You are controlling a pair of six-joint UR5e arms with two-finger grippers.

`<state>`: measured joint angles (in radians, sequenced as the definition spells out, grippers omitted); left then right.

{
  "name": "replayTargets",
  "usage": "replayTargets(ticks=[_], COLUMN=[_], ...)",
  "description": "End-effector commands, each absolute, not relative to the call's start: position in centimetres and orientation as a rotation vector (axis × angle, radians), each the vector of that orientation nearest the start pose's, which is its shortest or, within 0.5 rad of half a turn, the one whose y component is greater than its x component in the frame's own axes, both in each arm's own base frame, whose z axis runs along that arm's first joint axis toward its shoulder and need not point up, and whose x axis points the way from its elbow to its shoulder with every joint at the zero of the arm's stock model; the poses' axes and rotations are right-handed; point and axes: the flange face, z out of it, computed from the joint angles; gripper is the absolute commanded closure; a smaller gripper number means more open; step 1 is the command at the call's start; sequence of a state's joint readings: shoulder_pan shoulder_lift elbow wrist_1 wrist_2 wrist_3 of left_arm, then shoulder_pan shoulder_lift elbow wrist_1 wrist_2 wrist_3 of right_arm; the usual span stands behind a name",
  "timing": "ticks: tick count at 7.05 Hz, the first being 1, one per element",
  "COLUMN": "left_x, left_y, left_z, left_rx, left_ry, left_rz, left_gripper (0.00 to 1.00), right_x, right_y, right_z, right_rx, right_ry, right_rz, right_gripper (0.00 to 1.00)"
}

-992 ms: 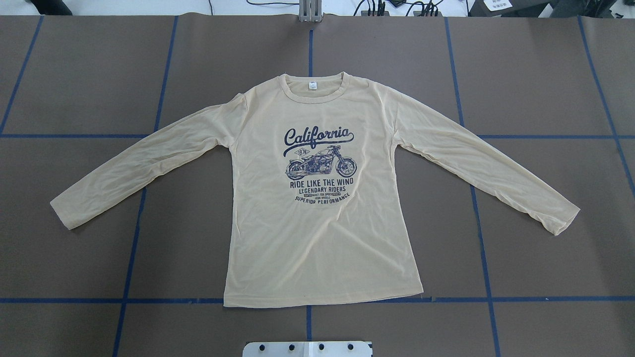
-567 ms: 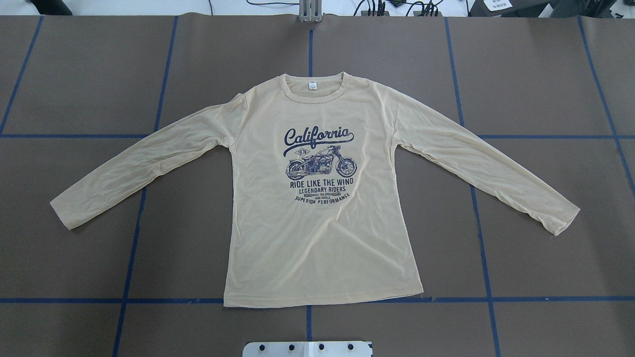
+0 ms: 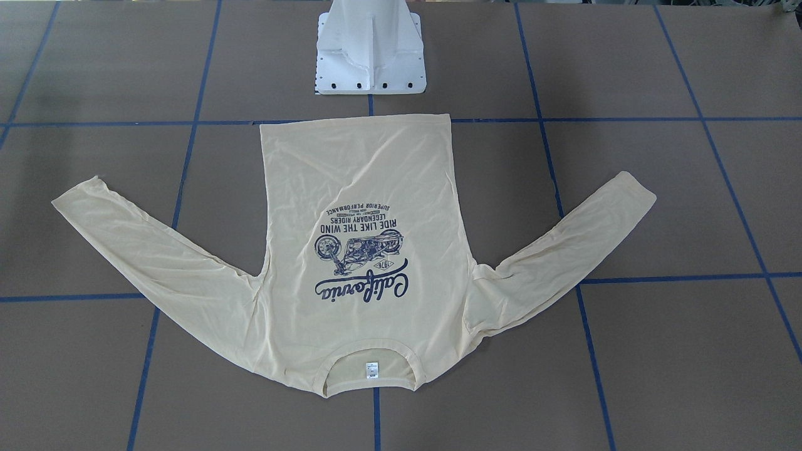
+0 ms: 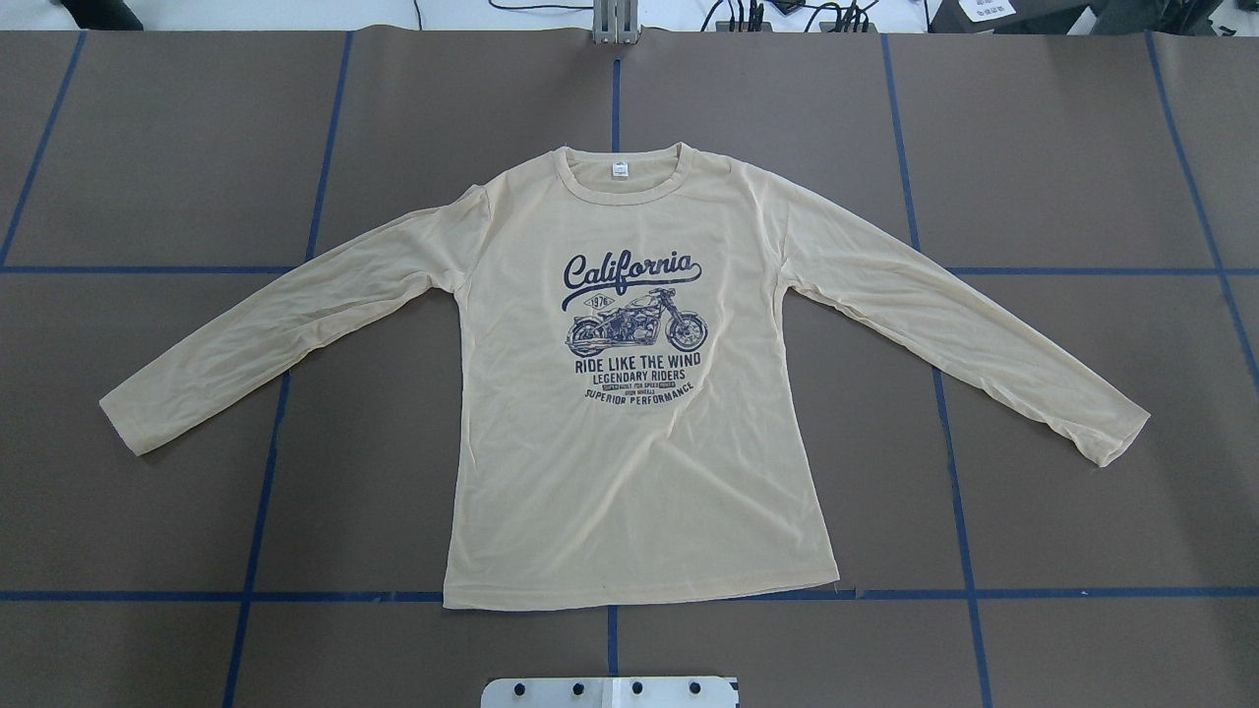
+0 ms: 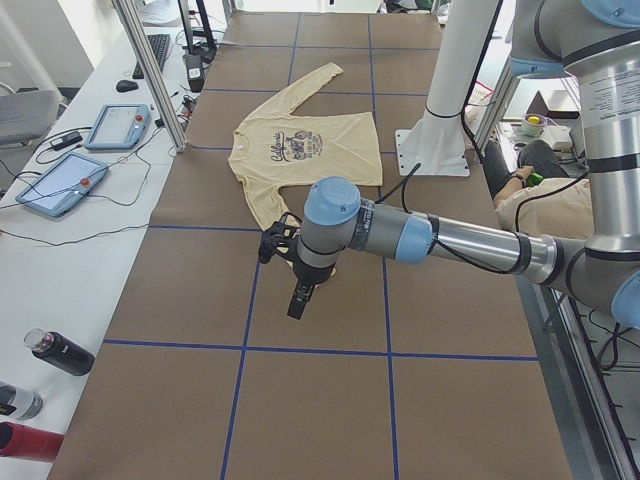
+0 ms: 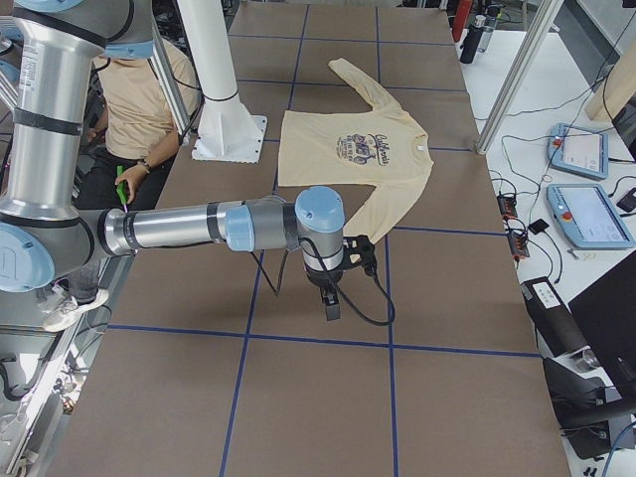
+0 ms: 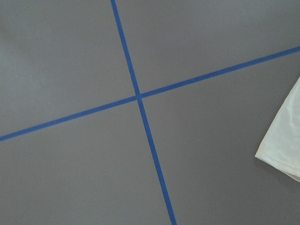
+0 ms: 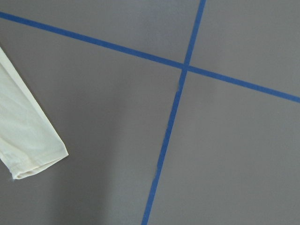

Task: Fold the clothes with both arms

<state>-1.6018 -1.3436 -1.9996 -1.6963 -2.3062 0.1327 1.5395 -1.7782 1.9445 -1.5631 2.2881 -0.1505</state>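
t-shirt (image 4: 639, 472) flat overhead, arms (image 5: 400, 235) — side views only

- The T-shirt (image 7: 285, 136): the left wrist view shows only a sleeve cuff, cut off at 4 o'clock. The right wrist view shows the other cuff, cut off at 9 o'clock.
- The left gripper (image 5: 297, 306) and right gripper (image 6: 332, 308): seen only in the side views, too small to judge the jaws.
- The neck label (image 4: 620, 168): lettering too small to read.
- The base plate (image 4: 610, 691): cut off at 6 o'clock in the overhead view.
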Motion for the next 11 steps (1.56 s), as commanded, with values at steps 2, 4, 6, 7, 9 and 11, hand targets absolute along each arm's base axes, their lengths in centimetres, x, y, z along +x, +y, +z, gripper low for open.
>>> replayTargets(ticks=[2,4,6,7,9,11], left_x=[-8.0,-7.9,-7.5,-7.5,-7.2,-7.1], left_y=[-44.5,-45.4,-44.9,-44.8,-44.7,-44.7], left_z=[47.4,46.1,46.3,46.4,47.2,47.3], left_rx=[0.741,0.731,0.741,0.737,0.712,0.707], left_ry=[0.647,0.707,0.741,0.743,0.793,0.802], left_rz=[0.340,0.227,0.241,0.239,0.249,0.252], left_gripper=[0.00,0.00,0.00,0.00,0.00,0.00], right_x=[5.2,5.2,0.7,-3.2,-7.7,-13.1], right_y=[-44.4,-44.6,-44.7,-44.2,-39.9,-38.4], right_z=[53.4,52.4,51.3,50.4,53.3,54.2], right_rx=[0.414,0.480,0.445,0.429,0.426,0.388], right_ry=[-0.724,-0.729,-0.821,-0.892,-0.886,-0.864], right_rz=[-0.247,-0.255,-0.152,-0.067,0.023,0.058], right_gripper=[0.00,0.00,0.00,0.00,0.01,0.02])
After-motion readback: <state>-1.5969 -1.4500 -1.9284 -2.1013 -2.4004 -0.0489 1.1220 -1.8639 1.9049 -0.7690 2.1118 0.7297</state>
